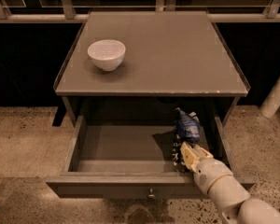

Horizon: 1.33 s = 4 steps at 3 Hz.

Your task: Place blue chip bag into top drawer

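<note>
Blue chip bag (pixel 187 127) x1 at gripper (pixel 184 152), inside 1 top drawer (pixel 107 185).

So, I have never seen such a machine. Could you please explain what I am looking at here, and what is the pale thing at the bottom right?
There is only one picture. It looks down from in front of a small grey-brown cabinet; where the camera is mounted is not recorded. The pale jointed thing at the bottom right is the robot's arm. At its end is a two-finger pincer, which reaches into the open top drawer, near its right side. The pincer is opening at the lower end of a blue chip bag, which stands upright inside the drawer. On the cabinet's top, toward the left, sits a white bowl. The drawer front has a small round knob at its centre.
</note>
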Available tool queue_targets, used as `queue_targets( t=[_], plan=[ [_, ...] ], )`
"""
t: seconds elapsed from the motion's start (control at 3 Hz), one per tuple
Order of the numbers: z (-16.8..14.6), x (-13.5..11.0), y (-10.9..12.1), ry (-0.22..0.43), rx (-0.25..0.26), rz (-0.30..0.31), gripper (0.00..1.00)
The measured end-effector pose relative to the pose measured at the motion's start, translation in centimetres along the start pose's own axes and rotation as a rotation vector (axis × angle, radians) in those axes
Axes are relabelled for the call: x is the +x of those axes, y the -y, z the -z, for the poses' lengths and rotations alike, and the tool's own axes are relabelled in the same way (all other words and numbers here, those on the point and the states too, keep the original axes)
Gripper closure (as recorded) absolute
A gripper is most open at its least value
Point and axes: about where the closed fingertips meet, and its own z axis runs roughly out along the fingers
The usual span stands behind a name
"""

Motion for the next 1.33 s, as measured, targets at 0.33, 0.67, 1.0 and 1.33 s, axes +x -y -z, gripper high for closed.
queue_targets(
  t=[0.33,0.67,1.0,1.33],
  plan=[
    [0.0,0.0,0.0,0.0,0.0,0.0,0.59],
    [0.0,0.0,0.0,0.0,0.0,0.0,0.36],
    [-0.09,0.15,-0.02,-0.015,0.027,0.044,0.12],
    [-0.33,0.24,-0.31,-0.058,0.136,0.228,0.0]
  ],
)
